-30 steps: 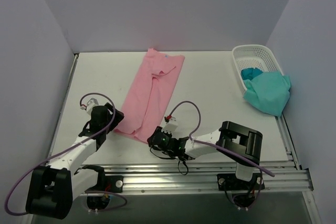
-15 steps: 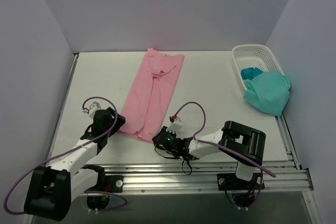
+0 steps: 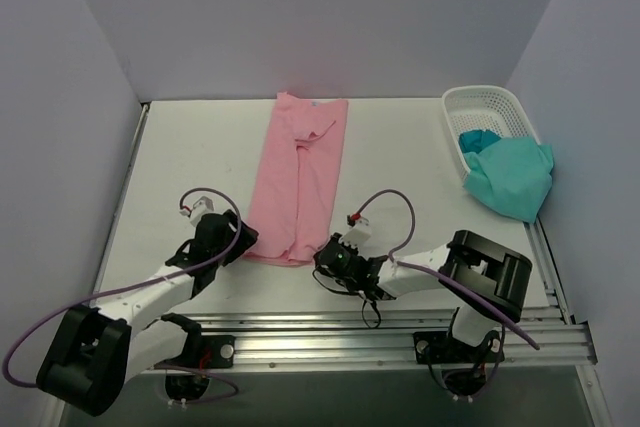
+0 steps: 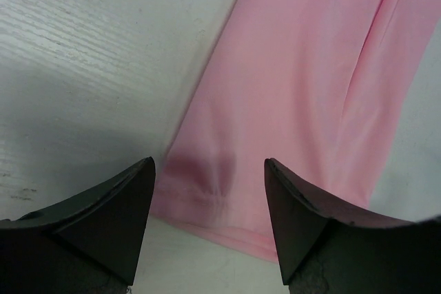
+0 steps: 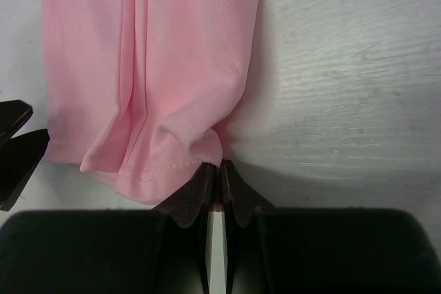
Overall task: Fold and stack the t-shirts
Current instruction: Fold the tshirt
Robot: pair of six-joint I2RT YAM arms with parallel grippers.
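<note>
The light pink t-shirt (image 3: pixel 300 172) lies folded into a long strip running from the back of the table toward the arms. My right gripper (image 3: pixel 323 256) is shut on the near right corner of its hem (image 5: pixel 207 148), and the cloth bunches up just ahead of the tips. My left gripper (image 3: pixel 243 241) stands open at the near left corner, its fingers either side of the hem (image 4: pixel 210 201) and not closed on it. The teal-green t-shirt (image 3: pixel 512 177) hangs over the near end of the basket at the far right.
The white lattice basket (image 3: pixel 482 107) stands at the back right by the wall, with more teal cloth (image 3: pixel 478 137) inside. Bare white table (image 3: pixel 190 157) lies left of the pink strip. The metal rail (image 3: pixel 380 332) runs along the near edge.
Both arms have moved right. My right gripper has shut on the hem corner, and the near end of the pink shirt has swung right, so the strip lies straighter.
</note>
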